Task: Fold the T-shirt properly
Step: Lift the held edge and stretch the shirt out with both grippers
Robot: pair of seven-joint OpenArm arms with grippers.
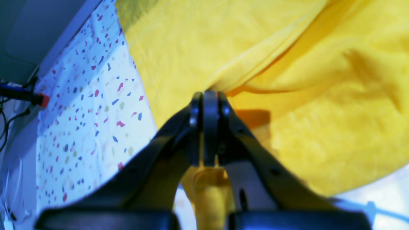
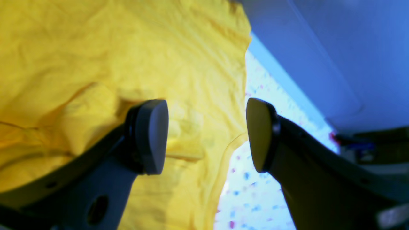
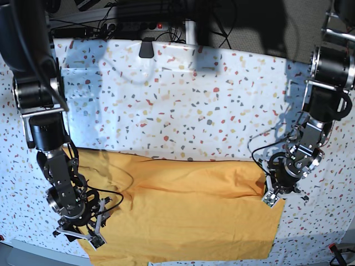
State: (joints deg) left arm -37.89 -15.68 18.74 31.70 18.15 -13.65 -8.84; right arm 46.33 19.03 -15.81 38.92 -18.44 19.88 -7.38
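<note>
The mustard-yellow T-shirt (image 3: 183, 216) lies spread across the front part of the table, plain side showing, with no lettering visible. My left gripper (image 3: 270, 198) is at the shirt's front left corner. In the left wrist view it (image 1: 209, 95) is shut on a pinched fold of the yellow cloth (image 1: 319, 121), which bunches up from the jaws. My right gripper (image 3: 93, 237) is at the shirt's right edge. In the right wrist view it (image 2: 206, 135) is open, one pad (image 2: 153, 137) over the shirt (image 2: 96, 48) and the other over the table beside its edge.
The table wears a white speckled cloth (image 3: 194, 111). A black clip-like object (image 3: 147, 49) sits at its back edge, with cables behind. The table's front edge runs close below the shirt. A small red item (image 3: 333, 247) lies at the front right.
</note>
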